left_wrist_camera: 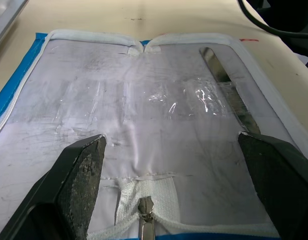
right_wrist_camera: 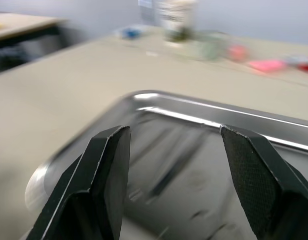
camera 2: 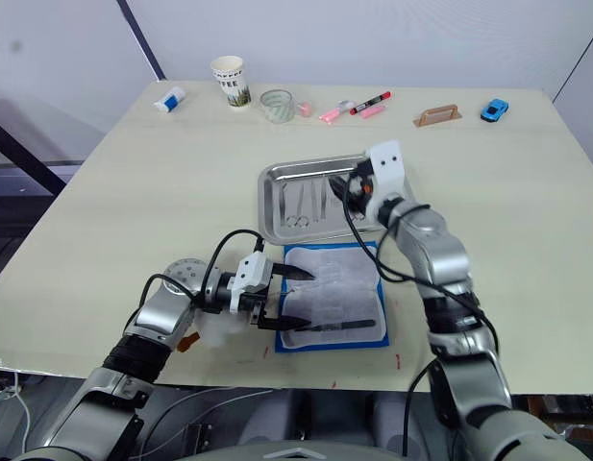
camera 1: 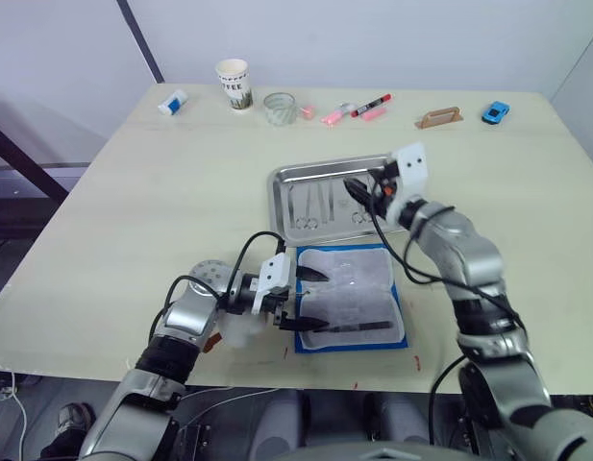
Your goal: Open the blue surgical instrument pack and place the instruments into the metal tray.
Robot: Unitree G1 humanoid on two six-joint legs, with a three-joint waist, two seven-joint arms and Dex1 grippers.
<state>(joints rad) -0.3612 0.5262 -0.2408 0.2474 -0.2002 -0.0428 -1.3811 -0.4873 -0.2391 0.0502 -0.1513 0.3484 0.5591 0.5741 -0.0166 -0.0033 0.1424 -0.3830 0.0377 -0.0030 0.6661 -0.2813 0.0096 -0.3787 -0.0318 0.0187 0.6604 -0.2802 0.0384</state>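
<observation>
Blue surgical instrument pack [camera 1: 352,298] on pale table [camera 1: 161,192]

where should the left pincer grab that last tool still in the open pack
Probably at its bare end near the pack's front right corner, coming from above. The last instrument lies flat across the near edge of the lining, and part of it appears to sit under a clear strap, so that exposed end looks freest. The left pincer is open at the pack's left edge.
</observation>
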